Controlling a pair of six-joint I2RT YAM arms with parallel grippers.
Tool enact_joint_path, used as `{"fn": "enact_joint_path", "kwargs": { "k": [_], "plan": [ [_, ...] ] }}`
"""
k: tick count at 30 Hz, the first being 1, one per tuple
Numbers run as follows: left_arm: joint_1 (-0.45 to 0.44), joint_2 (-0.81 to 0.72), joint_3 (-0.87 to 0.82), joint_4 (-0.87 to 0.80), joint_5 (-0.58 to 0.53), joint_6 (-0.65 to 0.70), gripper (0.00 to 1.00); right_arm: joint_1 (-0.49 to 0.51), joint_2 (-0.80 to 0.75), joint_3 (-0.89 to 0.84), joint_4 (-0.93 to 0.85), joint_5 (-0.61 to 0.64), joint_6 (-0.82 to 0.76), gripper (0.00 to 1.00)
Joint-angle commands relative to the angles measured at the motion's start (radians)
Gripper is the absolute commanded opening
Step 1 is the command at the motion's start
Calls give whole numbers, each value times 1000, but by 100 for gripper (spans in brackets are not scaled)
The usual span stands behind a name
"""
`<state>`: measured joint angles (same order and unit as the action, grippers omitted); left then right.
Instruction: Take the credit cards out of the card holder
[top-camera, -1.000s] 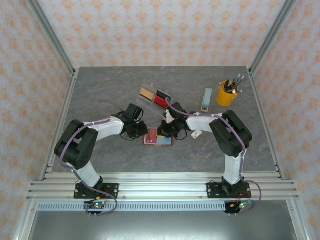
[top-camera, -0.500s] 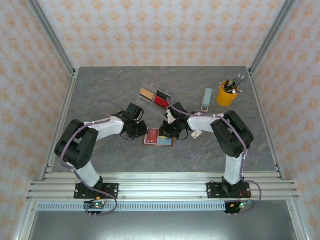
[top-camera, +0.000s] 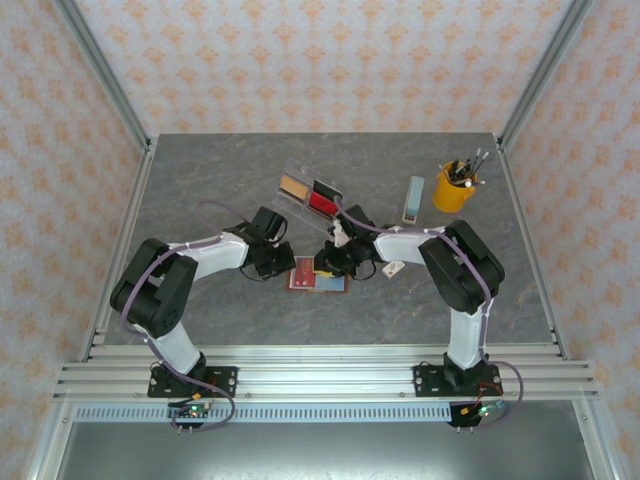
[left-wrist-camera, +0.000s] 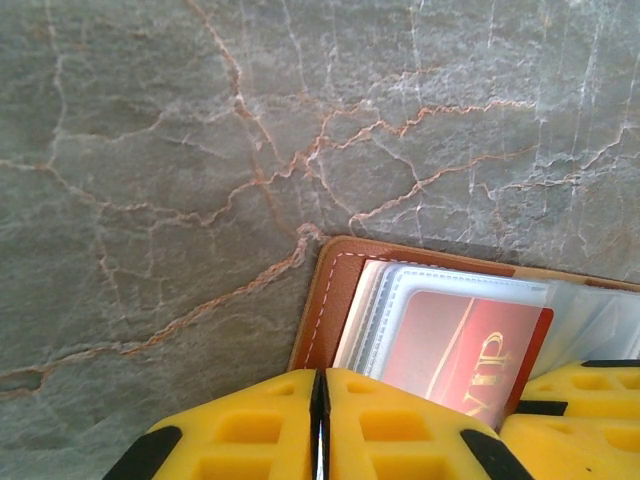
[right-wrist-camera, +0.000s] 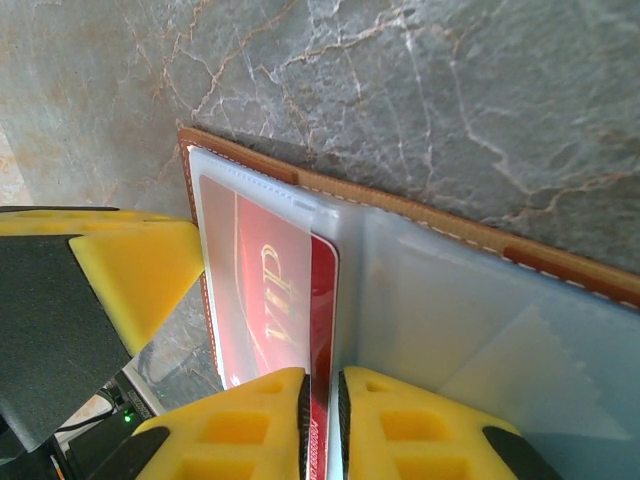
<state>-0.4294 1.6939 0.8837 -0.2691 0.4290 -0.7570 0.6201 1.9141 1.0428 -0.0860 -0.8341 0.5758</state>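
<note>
The brown leather card holder (top-camera: 330, 284) lies open on the grey table between both arms. A red credit card (right-wrist-camera: 270, 290) marked VIP sits in a clear sleeve on its left half and sticks out of the sleeve's inner edge. My right gripper (right-wrist-camera: 322, 420) straddles that edge, its jaws a narrow slit apart with a sliver of gap beside the card. My left gripper (left-wrist-camera: 320, 410) is slightly open, fingers a narrow gap apart over the card holder's (left-wrist-camera: 335, 300) left border, next to the red card (left-wrist-camera: 460, 340). From above, the left gripper (top-camera: 283, 262) and right gripper (top-camera: 325, 262) meet over the holder.
A clear acrylic tray (top-camera: 310, 193) with tan, red and black cards lies behind the holder. A small white tag (top-camera: 393, 268) lies to the right. A blue-grey box (top-camera: 414, 199) and a yellow pen cup (top-camera: 455, 187) stand at the back right.
My right jaws have parted slightly around the red card's edge. Both arms have hardly shifted, and the card holder stays where it was.
</note>
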Motion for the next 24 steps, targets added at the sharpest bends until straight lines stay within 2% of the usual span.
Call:
{"fn": "enact_joint_path", "kwargs": {
  "k": [1, 8, 15, 19, 24],
  "plan": [
    [5, 30, 4, -34, -18, 16, 13, -3, 20, 15, -30, 41, -5, 18],
    [5, 45, 1, -14, 0, 10, 12, -3, 39, 19, 16, 1, 11, 16],
    [6, 49, -18, 4, 11, -1, 11, -3, 44, 3, 110, -45, 51, 8],
    [4, 42, -13, -17, -12, 5, 11, -3, 19, -5, 85, -30, 31, 2],
    [9, 36, -1, -38, -30, 19, 11, -14, -17, -11, -7, -2, -19, 1]
  ]
}}
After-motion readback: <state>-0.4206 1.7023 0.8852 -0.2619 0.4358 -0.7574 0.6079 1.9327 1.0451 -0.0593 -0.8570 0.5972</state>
